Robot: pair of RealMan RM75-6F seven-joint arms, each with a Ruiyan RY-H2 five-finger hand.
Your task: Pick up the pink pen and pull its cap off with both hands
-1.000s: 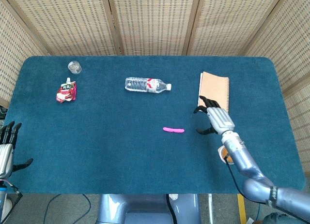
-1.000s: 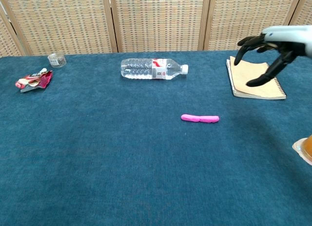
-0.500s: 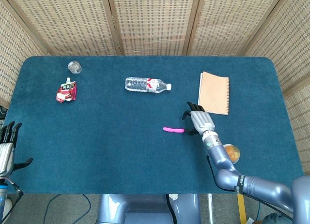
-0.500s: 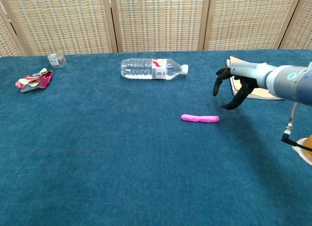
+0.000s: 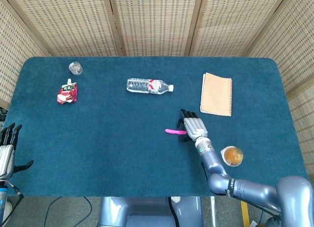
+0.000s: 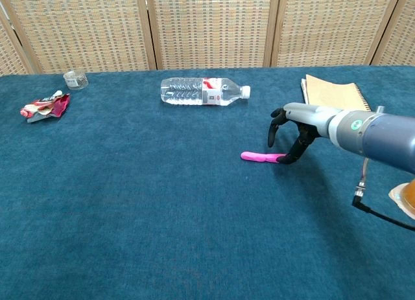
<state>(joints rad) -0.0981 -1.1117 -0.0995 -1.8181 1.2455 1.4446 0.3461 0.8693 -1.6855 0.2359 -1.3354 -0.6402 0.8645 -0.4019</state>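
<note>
One slim, bright pink pen [image 6: 262, 157] lies flat on the blue table [image 5: 108, 138], its end under the right hand [image 6: 290, 128], whose fingers arch apart, grasping nothing. Far off, the left hand [image 5: 6, 146] rests released.

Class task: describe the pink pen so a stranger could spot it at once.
On the blue table, look a little right of centre, nearer the front edge than the water bottle. The pink pen lies flat there, its right end under the right robot hand. It is the only slim, bright pink thing.
</note>
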